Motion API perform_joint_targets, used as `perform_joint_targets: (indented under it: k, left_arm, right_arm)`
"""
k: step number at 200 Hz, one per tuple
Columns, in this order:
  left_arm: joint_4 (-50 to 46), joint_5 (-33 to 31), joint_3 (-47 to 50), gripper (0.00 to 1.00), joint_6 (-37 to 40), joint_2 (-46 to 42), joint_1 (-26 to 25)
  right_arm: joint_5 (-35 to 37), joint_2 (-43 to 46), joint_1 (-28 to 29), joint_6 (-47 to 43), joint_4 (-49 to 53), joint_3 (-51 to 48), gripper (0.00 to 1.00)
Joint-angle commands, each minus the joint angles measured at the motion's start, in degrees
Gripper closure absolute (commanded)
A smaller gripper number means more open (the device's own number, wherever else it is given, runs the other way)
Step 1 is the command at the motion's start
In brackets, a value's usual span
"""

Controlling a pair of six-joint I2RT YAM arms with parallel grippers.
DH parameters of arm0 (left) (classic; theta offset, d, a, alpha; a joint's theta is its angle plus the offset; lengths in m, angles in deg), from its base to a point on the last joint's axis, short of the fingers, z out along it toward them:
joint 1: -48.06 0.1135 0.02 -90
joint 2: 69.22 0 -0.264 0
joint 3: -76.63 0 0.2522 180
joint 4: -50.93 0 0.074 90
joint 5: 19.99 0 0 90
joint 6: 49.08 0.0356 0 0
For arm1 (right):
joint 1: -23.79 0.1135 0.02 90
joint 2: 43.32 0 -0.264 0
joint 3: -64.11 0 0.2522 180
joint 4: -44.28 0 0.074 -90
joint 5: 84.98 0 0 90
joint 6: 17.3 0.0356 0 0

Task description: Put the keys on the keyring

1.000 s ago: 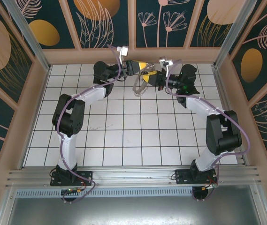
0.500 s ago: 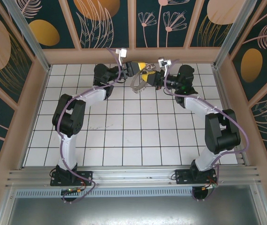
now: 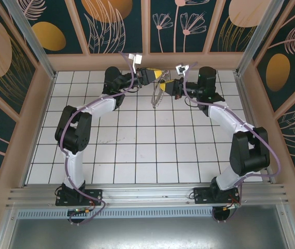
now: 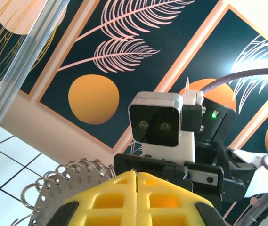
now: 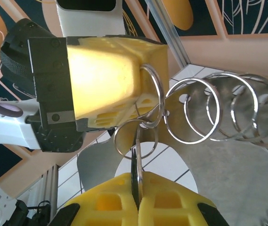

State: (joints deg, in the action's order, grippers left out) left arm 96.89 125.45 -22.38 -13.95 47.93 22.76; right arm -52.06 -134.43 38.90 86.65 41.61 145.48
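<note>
Both grippers meet in the air over the back tiles. My left gripper is shut, with a thin wire ring of the keyring pinched between its yellow fingertips. In the right wrist view the keyring is a silvery plate carrying several wire rings, one held by the left gripper. My right gripper is shut on the keys, a thin dark and silver piece seen edge-on. Its top reaches into the small ring under the left fingers. The plate's numbered edge shows beside the left fingers.
The white tiled floor lies below the grippers. Patterned wall panels stand close behind them, with aluminium posts at the corners. The right wrist camera faces the left gripper at short range.
Both grippers have sunk slightly and stayed shut. The keyring has turned and now hangs narrower; the right arm has stretched out further.
</note>
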Motion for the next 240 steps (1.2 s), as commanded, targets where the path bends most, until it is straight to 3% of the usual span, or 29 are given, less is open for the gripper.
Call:
perform_joint_targets:
  k: [1,106,175,240]
  left_arm:
    - [-2.05,0.38,-0.18,1.00,4.64,-2.94,-0.27]
    - [-8.46,1.96,-0.44,1.00,9.87,-3.74,-0.28]
    - [-8.57,2.30,-0.35,1.00,9.81,-4.20,-0.28]
    - [-8.34,2.26,-0.53,1.00,9.53,-4.03,-0.27]
  right_arm:
    - [0.65,1.73,-0.94,-5.39,8.86,3.57,1.00]
    - [4.97,-2.72,-2.28,-16.12,29.91,16.53,1.00]
    - [5.71,-3.92,-2.27,-16.24,30.57,18.51,1.00]
    - [4.63,-1.63,-2.27,-14.01,26.09,10.85,1.00]
